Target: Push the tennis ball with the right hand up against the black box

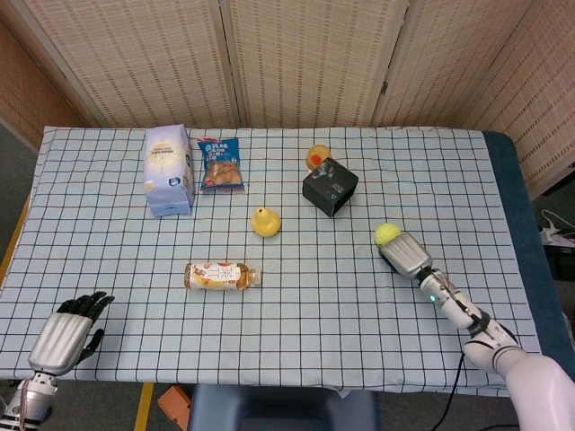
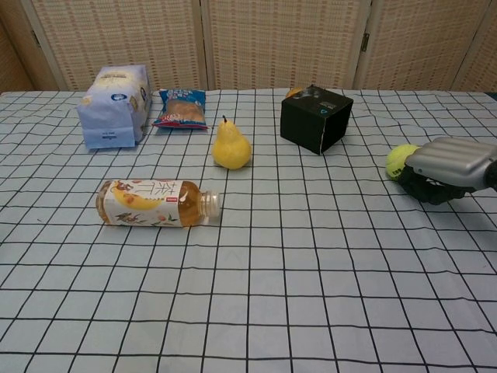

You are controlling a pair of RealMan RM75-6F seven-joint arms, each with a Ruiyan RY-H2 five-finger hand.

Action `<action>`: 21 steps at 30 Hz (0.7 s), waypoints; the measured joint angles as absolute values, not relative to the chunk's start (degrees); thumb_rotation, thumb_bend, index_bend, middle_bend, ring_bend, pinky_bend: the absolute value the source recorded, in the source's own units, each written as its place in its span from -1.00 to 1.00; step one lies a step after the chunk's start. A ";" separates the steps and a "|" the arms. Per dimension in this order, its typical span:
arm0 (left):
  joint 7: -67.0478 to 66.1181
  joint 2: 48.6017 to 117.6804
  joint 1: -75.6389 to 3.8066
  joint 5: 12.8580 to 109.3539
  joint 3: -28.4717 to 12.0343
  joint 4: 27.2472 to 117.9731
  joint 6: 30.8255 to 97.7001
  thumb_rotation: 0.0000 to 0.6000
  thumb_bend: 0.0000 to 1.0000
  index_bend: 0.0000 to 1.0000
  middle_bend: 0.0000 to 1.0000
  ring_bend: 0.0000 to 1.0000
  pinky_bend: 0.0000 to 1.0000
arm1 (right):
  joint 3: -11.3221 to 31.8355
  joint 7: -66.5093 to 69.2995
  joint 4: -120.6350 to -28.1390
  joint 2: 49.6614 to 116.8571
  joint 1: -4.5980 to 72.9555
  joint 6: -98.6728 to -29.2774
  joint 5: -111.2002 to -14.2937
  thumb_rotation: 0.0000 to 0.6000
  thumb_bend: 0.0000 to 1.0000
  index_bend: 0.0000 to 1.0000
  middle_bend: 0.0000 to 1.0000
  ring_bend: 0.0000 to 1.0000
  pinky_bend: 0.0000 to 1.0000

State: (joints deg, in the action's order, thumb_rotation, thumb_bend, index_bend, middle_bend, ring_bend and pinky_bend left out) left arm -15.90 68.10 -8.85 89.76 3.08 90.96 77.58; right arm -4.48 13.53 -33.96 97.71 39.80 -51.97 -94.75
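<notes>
right hand (image 1: 406, 256) against tennis ball (image 1: 387, 234)

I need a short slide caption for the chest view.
Right robot hand at a tennis ball on the checked table.

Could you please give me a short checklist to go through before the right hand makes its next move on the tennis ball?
1. Right hand at the tennis ball: ok, directly beside it.
2. Firm hold on the ball: cannot tell, fingers hidden under the hand.
3. Ball on the table: ok, apparently resting on the cloth.
4. Space between ball and black box: ok, apart.
5. Left hand out of the way: ok, at the near left edge, holding nothing.
</notes>
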 measured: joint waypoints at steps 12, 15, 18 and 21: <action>-15.96 68.19 -9.02 89.39 3.06 90.87 77.18 1.00 -0.07 -0.57 -0.64 -0.57 -0.39 | -3.61 14.38 -30.63 100.28 41.02 -51.12 -93.68 1.00 0.78 1.00 0.83 0.84 0.66; -16.08 68.22 -9.04 89.25 3.03 90.88 77.10 1.00 -0.07 -0.57 -0.64 -0.57 -0.39 | -3.50 15.04 -29.14 101.31 41.55 -50.76 -93.58 1.00 0.78 1.00 0.83 0.84 0.66; -16.20 68.22 -9.05 89.35 3.10 90.90 77.13 1.00 -0.07 -0.57 -0.64 -0.57 -0.39 | -3.44 15.71 -27.67 102.28 42.19 -50.40 -93.56 1.00 0.78 1.00 0.83 0.84 0.66; -16.24 68.23 -9.01 89.38 3.07 90.86 77.31 1.00 -0.07 -0.57 -0.64 -0.57 -0.39 | -3.39 16.52 -26.19 103.18 42.90 -50.08 -93.58 1.00 0.78 1.00 0.83 0.84 0.66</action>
